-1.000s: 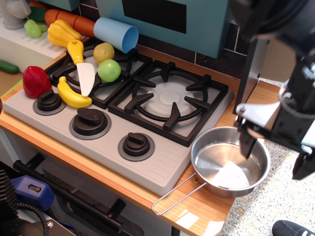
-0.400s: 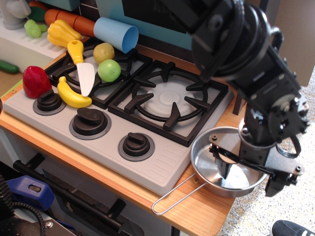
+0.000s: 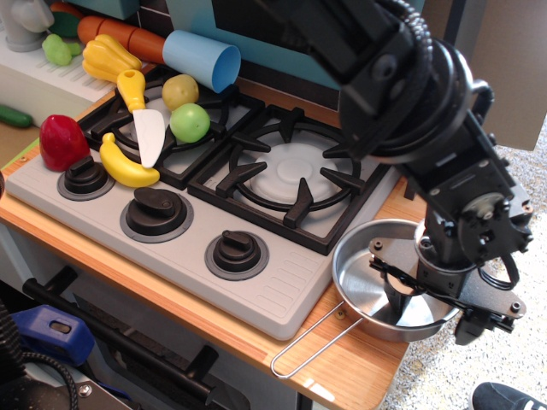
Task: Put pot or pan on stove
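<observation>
On the wooden counter [image 3: 359,376] just beside the right edge of the grey stove [image 3: 256,290] sits the shiny pan [image 3: 376,282], and the gripper [image 3: 432,299] straddles its far rim with fingers apart, one inside and one outside.
</observation>
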Motion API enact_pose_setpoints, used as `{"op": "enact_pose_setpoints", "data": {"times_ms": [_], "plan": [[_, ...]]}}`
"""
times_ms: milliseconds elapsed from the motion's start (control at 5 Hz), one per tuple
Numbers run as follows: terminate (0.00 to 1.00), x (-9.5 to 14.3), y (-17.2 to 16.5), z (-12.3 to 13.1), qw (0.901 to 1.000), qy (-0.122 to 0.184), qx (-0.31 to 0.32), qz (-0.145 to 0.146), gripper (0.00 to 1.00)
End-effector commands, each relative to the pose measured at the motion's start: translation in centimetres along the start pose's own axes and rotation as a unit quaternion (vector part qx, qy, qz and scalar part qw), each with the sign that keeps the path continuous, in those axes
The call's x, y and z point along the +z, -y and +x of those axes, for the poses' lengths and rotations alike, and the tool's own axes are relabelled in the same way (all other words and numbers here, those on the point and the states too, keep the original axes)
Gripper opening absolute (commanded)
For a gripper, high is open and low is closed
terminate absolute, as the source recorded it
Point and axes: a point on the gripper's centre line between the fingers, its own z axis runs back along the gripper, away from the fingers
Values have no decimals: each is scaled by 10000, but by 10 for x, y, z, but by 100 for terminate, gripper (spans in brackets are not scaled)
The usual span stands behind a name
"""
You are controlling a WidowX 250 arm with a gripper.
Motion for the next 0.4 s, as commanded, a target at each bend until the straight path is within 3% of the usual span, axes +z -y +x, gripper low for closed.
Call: {"op": "enact_pose_setpoints", "data": {"times_ms": [0, 200], "plan": [[0, 7, -1, 11, 9999, -53, -119, -44, 0], [0, 14, 3, 16, 9995, -181, -249, -13, 0]]}}
